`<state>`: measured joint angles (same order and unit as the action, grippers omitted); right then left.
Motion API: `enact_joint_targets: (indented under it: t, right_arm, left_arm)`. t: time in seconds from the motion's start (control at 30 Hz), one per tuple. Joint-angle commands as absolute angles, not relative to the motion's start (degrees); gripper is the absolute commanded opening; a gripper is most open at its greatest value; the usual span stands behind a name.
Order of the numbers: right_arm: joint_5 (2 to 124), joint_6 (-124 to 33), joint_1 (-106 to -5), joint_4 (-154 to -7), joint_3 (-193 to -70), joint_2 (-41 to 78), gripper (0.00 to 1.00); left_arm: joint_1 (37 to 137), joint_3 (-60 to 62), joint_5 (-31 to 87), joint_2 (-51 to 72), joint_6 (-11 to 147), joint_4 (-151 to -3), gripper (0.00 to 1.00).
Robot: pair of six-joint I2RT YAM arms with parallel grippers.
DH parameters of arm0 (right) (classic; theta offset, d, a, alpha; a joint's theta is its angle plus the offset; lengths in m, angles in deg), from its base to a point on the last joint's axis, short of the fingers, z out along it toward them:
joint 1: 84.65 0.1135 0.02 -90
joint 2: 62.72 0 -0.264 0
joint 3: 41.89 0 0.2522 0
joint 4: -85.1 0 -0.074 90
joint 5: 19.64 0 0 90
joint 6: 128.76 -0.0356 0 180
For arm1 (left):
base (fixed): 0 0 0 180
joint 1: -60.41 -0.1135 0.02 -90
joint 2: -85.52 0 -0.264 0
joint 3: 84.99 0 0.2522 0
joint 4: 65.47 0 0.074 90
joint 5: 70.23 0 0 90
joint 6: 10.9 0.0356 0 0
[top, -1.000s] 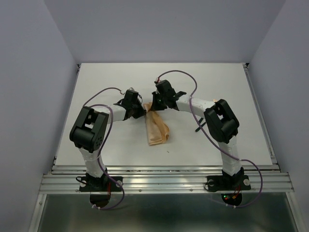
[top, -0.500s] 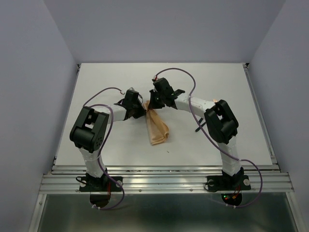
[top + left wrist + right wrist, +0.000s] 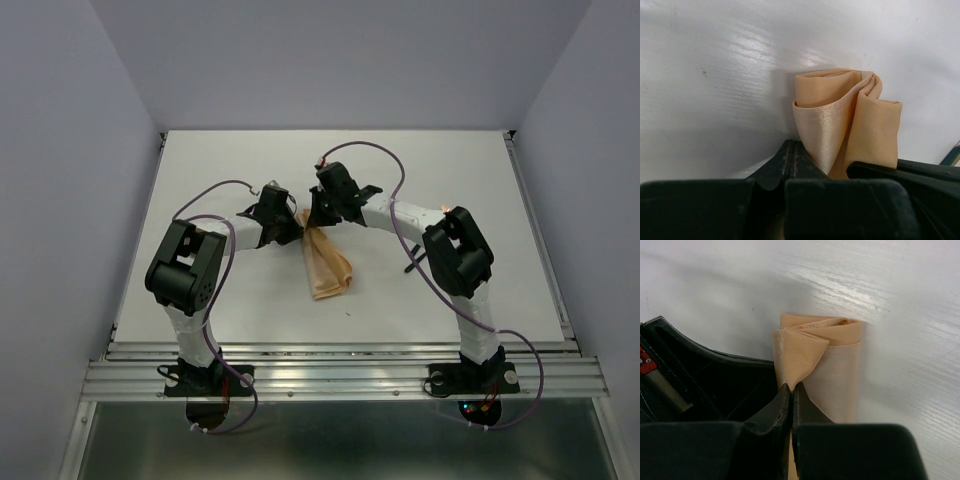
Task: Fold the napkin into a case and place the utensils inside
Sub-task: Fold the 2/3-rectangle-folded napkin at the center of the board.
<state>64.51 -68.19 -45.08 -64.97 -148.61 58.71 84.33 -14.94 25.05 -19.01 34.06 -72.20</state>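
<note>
The peach-orange napkin [image 3: 326, 265] lies folded into a narrow strip in the middle of the table, its far end raised. My right gripper [image 3: 316, 218] is shut on a corner of that far end; the right wrist view shows the cloth [image 3: 812, 357] pinched at the tips of the gripper [image 3: 791, 388]. My left gripper [image 3: 293, 233] is shut right beside it. In the left wrist view the napkin [image 3: 840, 115] rises just right of the tips of the left gripper [image 3: 792, 148], with no cloth showing between the jaws. A thin dark utensil handle [image 3: 411, 266] sticks out from under the right arm; a bit of the gold heads shows on its far side.
The two grippers stand almost touching at the strip's far end. Purple cables [image 3: 215, 190] loop over both arms. The white table [image 3: 430, 170] has raised rails at its left and right edges and a metal rail along the near edge.
My right gripper has shifted slightly left and away, keeping hold of the napkin corner. The left gripper and the strip have barely moved.
</note>
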Motion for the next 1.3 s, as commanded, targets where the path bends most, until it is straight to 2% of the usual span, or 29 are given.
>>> enact_joint_targets:
  t: [0.0, 0.4, 0.8, 1.27]
  right_arm:
    - [64.0, -68.6, -44.0, -65.6, -151.4, 58.6, 0.01]
    - [64.2, -69.2, -43.0, -65.6, -153.0, 59.3, 0.01]
    - [67.2, -71.8, -43.0, -65.6, -155.5, 65.3, 0.01]
    - [67.5, -69.6, -43.0, -65.9, -154.2, 66.7, 0.01]
  left_arm:
    - [84.8, -14.6, 23.5, -20.9, 35.0, -76.9, 0.0]
    - [84.8, -14.6, 23.6, -21.4, 34.7, -76.8, 0.0]
    - [84.8, -15.2, 23.5, -21.0, 34.8, -76.8, 0.0]
    - [82.5, -16.9, 21.1, -13.1, 34.5, -79.1, 0.0]
